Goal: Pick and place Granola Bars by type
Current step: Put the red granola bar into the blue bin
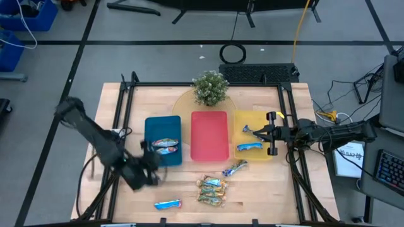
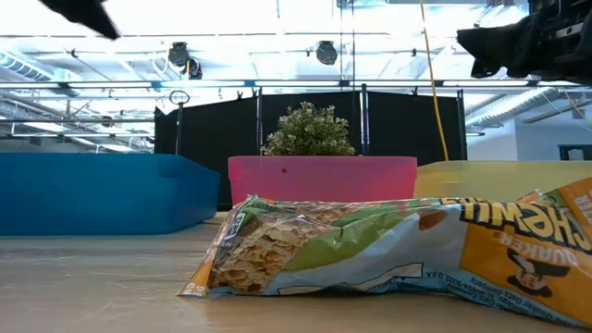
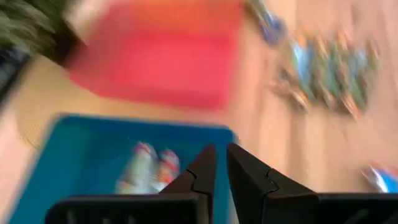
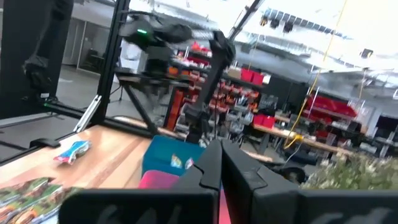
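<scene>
Two blue-with-red bars (image 1: pixel 165 146) lie inside the blue tray (image 1: pixel 154 126). Shiny blue bars (image 1: pixel 249 147) lie in the yellow tray (image 1: pixel 265 154). On the bare wood lie one blue bar (image 1: pixel 235 168), a cluster of tan-and-teal bars (image 1: pixel 211 190) and a lone blue bar (image 1: pixel 168 204) near the near edge. One tan bar (image 2: pixel 370 259) fills the low view. My left gripper (image 1: pixel 150 165) (image 3: pixel 221 165) hovers slightly open by the blue tray's near corner, holding nothing. My right gripper (image 1: pixel 255 132) (image 4: pixel 219 163) is shut and raised over the yellow tray.
The red tray (image 1: pixel 209 154) stands between the blue and yellow ones with nothing in it. A small potted plant (image 1: pixel 210 88) stands behind the trays at the far side. Black frame rails (image 1: pixel 123 107) run along both sides of the table.
</scene>
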